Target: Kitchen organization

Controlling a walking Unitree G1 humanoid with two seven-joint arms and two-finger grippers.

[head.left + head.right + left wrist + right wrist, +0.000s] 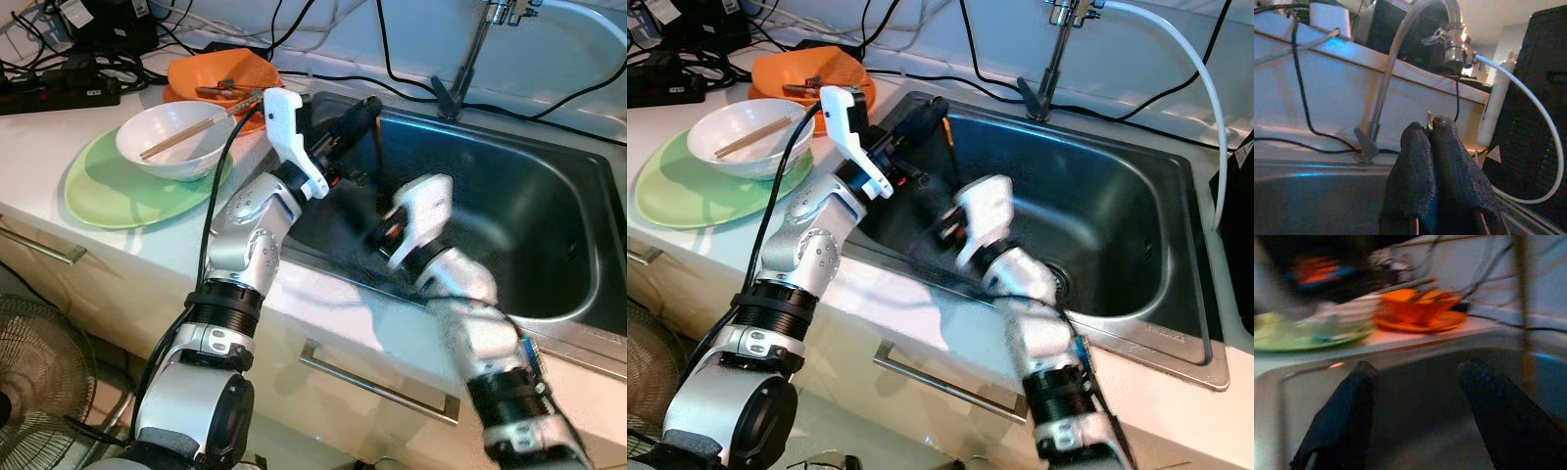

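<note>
The left end effector [1425, 142] is held over the sink's [549, 196] left rim, its fingers pressed together on a thin stick. The right end effector [1415, 382] is spread inside the sink. A white bowl [176, 137] with chopsticks [181, 135] is set on a green plate [108, 191] at the tabletop's left edge.

White counter [59, 166], perhaps tiled wall [411, 29]

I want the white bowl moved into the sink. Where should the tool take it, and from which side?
Probably the white bowl is best pinched at its rim on the sink-facing side, coming from above. The chopsticks lie across toward the far rim, and the bowl sits upright on the green plate, so that rim section is free.
</note>
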